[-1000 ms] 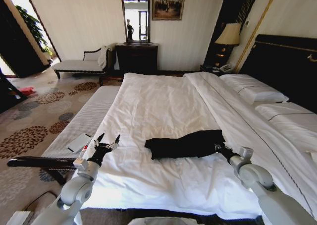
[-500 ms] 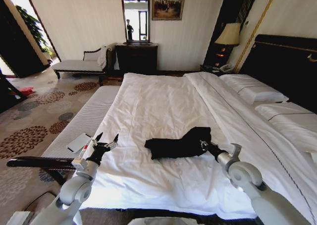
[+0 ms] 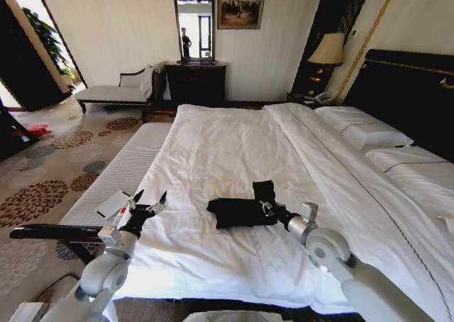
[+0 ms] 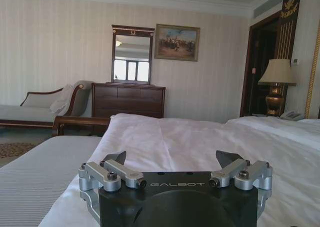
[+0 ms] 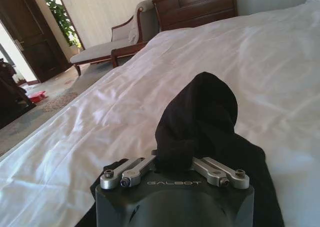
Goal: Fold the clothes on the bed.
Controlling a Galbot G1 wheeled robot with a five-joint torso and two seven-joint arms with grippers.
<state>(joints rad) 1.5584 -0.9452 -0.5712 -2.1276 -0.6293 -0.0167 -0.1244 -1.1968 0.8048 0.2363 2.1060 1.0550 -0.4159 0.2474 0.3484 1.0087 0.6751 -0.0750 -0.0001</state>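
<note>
Matt black cloth clothes (image 3: pixel 237 211); smooth white cloth bed (image 3: pixel 227 152); brushed-metal fingers (image 5: pixel 220 173) on right hand (image 5: pixel 172 168).

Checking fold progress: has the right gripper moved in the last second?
Yes. The right gripper, shut on the T-shirt, has carried its end leftward across the bed, away from the pillows.

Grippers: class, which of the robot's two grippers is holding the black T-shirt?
The right gripper, shut on a bunched fold of the black T-shirt on the bed. The left gripper is open and holds nothing, near the bed's left edge.
</note>
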